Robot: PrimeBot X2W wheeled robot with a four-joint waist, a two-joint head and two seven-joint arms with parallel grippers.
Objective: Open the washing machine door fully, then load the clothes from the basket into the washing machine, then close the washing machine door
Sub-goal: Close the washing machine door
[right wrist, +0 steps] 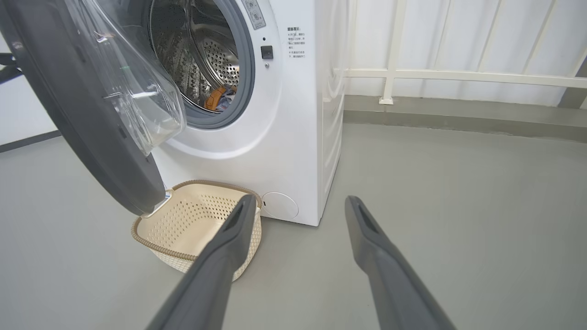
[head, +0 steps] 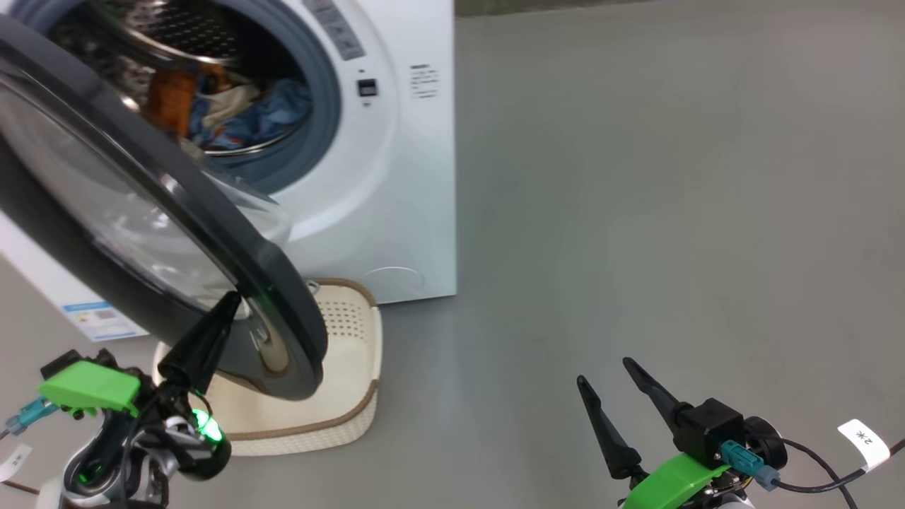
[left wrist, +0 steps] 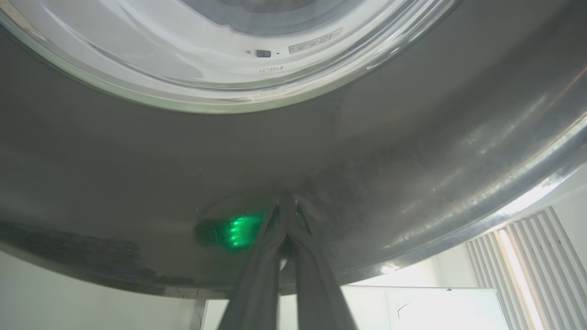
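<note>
You're looking at washing machine door: rim showing glossy black, smooth; bowl window reading as clear glass. Drum gleaming as perforated steel; door seal looking matt grey rubber. Washing machine casing shining smooth white. Clothes looking soft cloth. Basket showing cream perforated plastic, woven-look brown rim. Floor appearing matt, smooth.

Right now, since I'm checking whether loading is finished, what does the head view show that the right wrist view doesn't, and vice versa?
Head view adds the left gripper, shut, tips against the outer face of the washing machine door. Right wrist view adds a white railing in the background. Both show clothes inside the washing machine, the basket with its visible part bare, and the right gripper open.
</note>
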